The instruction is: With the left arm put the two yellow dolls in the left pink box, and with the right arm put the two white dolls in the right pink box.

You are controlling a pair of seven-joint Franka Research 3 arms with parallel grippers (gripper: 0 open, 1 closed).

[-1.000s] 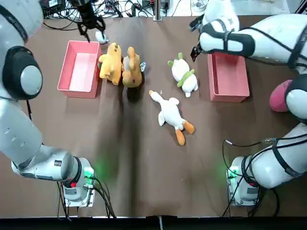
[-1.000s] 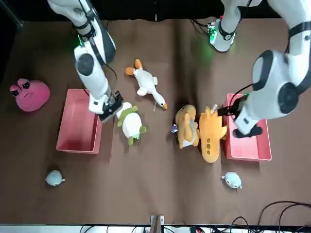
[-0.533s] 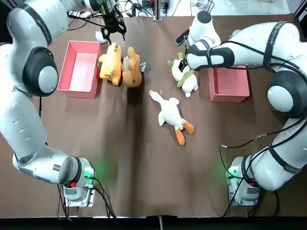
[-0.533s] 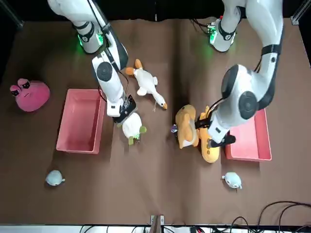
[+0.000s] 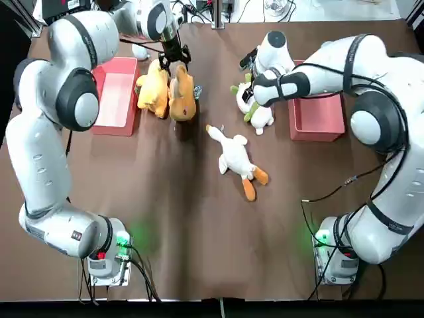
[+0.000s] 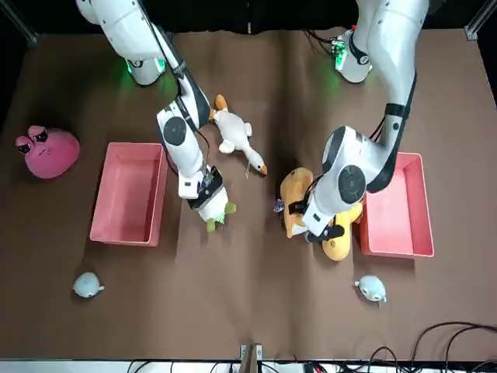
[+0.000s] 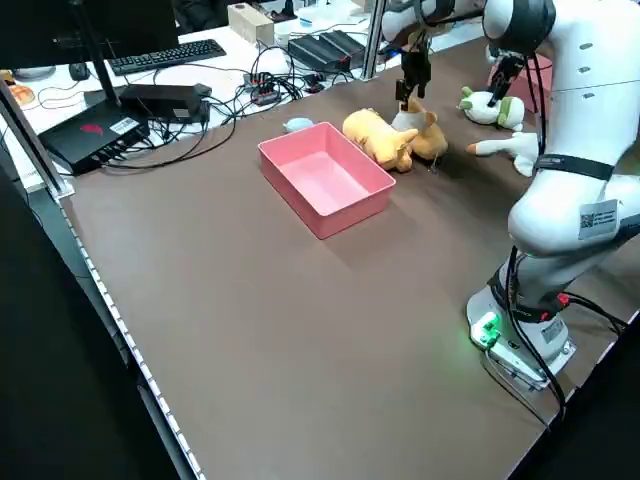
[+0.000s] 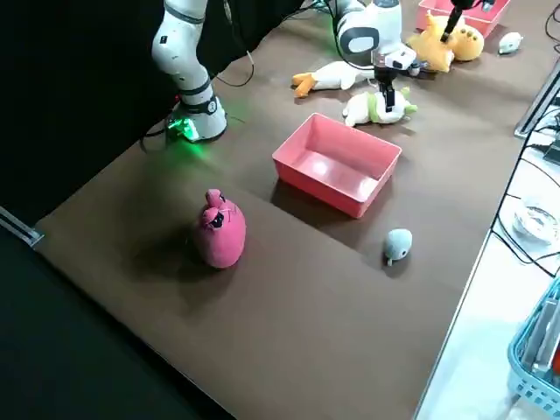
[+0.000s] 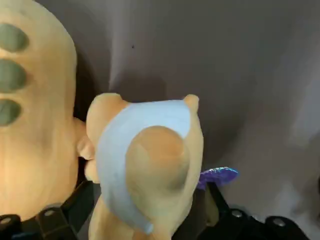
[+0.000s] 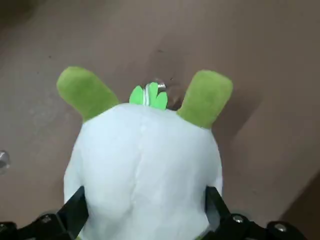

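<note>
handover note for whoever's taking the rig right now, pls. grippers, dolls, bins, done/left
Left gripper: open, fingers either side of the tan-orange doll, no grip evident.
Right gripper: open, over the green-trimmed white doll, fingers at its two sides; can't confirm a grip.
Yellow-orange doll: on the table between the left pink box and the tan-orange one.
White goose: on the table, mid-area, nothing on it.
Done: none boxed; left pink box and right pink box both empty.
Left: all four dolls, two per box.
</note>
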